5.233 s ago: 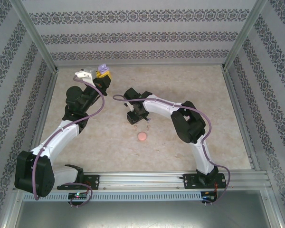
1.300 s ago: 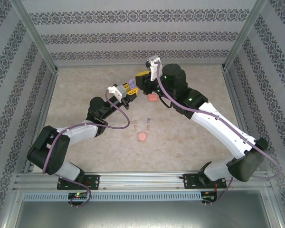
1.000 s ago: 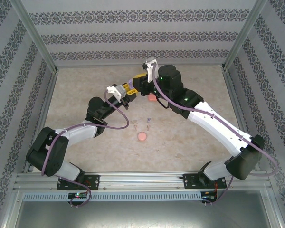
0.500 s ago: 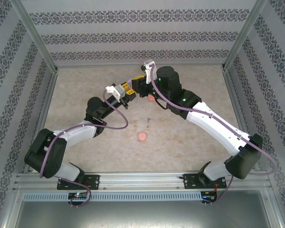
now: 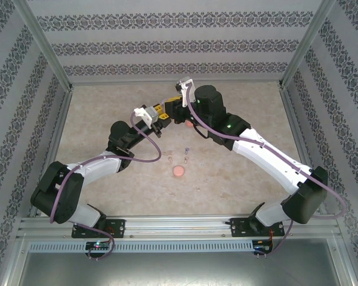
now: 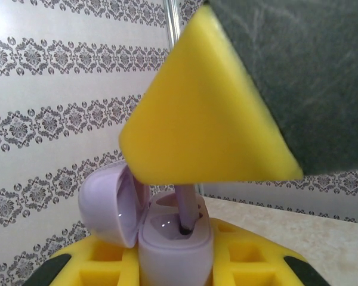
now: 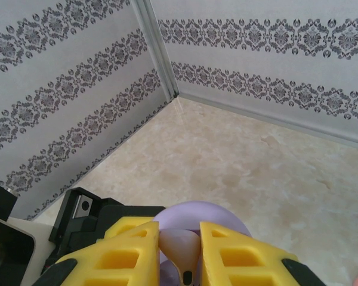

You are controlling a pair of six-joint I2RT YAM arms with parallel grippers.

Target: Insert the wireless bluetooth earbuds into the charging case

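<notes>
My left gripper [image 6: 176, 265] is shut on a pale purple charging case [image 6: 176, 244], held upright with its lid [image 6: 107, 202] swung open to the left. A purple earbud [image 6: 188, 208] stands with its stem tip in one of the case's sockets. My right gripper [image 7: 180, 231] is shut on that earbud [image 7: 185, 253] from above, and its yellow finger [image 6: 209, 119] hangs over the case. In the top view the two grippers [image 5: 160, 113] [image 5: 174, 107] meet above the table's back middle. Tiny earbuds [image 5: 186, 150] [image 5: 169, 159] lie loose on the table.
A closed coral-red case [image 5: 178, 171] lies on the table in front of the grippers. A salmon-orange case [image 5: 190, 124] peeks out beside the right arm. The patterned walls stand close behind, with the back left corner post [image 7: 158, 59] near.
The right gripper has risen to the case in the left gripper, bringing the purple earbud into the open case. The left arm has shifted toward the middle.
</notes>
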